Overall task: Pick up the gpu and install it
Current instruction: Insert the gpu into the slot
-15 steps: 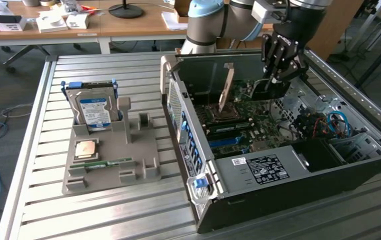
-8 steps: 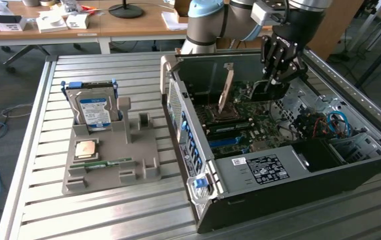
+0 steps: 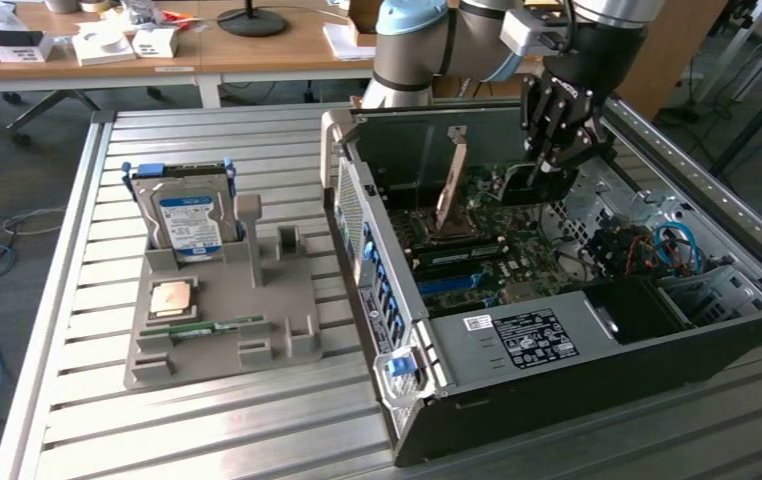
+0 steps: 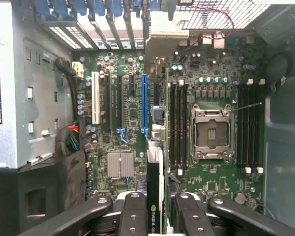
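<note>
Pickup done: pincer [image 3: 557, 158], upper right of frame, grips gpu [image 4: 155, 196] edge-on inside PC case [image 3: 555, 400], over mobo [image 4: 214, 179]. Not yet seated in a slot.

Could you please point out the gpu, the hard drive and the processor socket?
gpu [image 4: 155, 182]: wrist view, its black edge.
hard drive [image 3: 188, 218]: exterior view, its labelled face.
processor socket [image 4: 211, 133]: wrist view, its centre.

Exterior view looks down on the computer case [image 3: 555, 385]; wrist view faces its motherboard [image 4: 211, 177] closely.
</note>
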`<action>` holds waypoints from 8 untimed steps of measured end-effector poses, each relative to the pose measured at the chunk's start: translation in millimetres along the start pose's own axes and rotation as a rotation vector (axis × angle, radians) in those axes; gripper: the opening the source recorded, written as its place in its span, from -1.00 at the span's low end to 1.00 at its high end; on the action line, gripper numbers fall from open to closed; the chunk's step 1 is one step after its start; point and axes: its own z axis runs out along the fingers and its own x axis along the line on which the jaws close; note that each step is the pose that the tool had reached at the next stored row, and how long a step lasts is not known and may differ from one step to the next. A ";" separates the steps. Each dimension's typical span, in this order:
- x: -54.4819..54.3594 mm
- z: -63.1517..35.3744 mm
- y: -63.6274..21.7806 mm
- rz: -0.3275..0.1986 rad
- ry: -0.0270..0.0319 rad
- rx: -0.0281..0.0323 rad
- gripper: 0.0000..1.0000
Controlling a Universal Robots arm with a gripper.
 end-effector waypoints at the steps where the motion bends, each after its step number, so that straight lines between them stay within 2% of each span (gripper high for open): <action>1: 0.0 0.6 0.0 0.000 0.0000 0.0000 -0.47; 8: 0.0 2.0 0.0 0.000 0.0000 0.0000 -0.47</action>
